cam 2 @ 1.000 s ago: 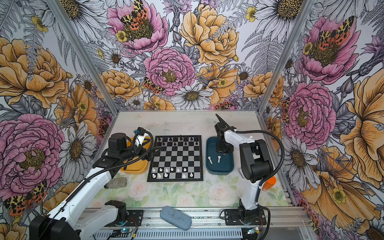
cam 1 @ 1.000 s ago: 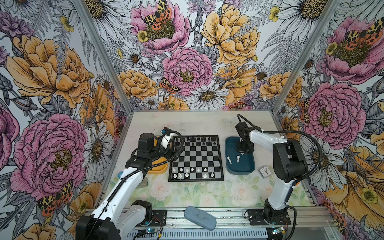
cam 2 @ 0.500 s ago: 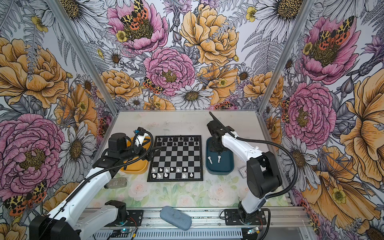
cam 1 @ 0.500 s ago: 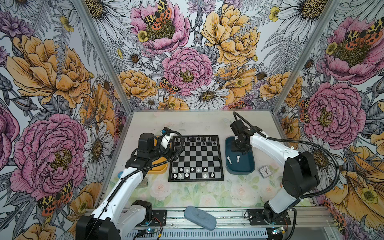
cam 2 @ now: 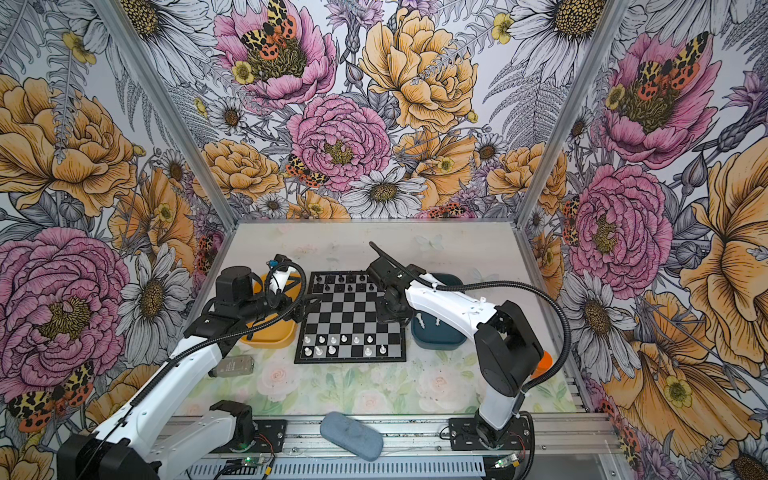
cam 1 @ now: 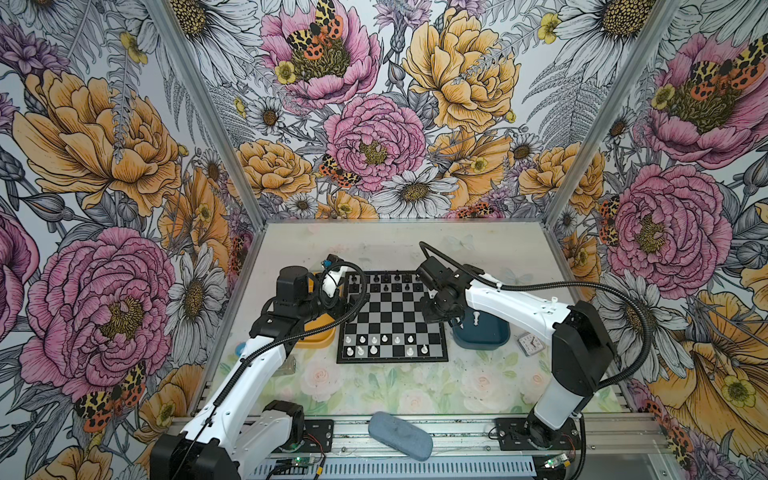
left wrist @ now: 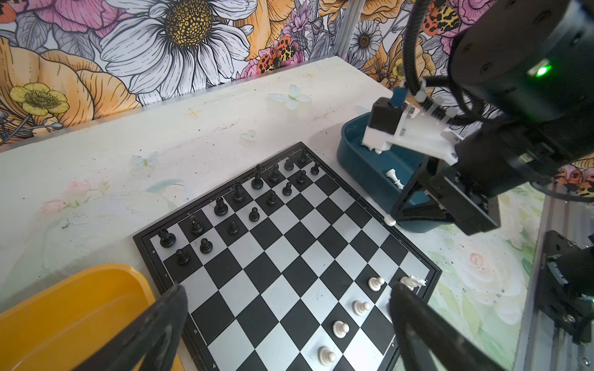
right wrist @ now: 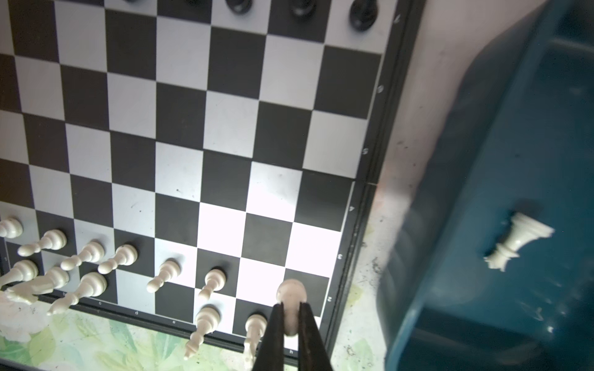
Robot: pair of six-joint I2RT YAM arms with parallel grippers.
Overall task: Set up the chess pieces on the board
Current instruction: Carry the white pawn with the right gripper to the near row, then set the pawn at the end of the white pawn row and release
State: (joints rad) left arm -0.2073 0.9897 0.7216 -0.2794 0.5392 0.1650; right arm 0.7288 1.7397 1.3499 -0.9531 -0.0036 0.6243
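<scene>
Holding pawn [right wrist: 291,290]: pinched by the right gripper [right wrist: 291,310], raised at the board's [right wrist: 225,128] right edge.
Left gripper [left wrist: 286,298]: fingers spread wide, nothing held.
Lowering: best done straight and upright onto a free square, neighbouring pawns [right wrist: 215,279] left untouched.

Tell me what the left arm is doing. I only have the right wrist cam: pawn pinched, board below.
Observer: The left gripper is wide open and empty, over the board near its edge by the yellow tray.
Operator: Black side done?
Observer: Looks so. The black pieces fill both far rows.
Operator: Where's my pawn relative to the board?
Observer: The right gripper holds the pawn at the board's edge beside the blue tray, not down on a square.
</scene>
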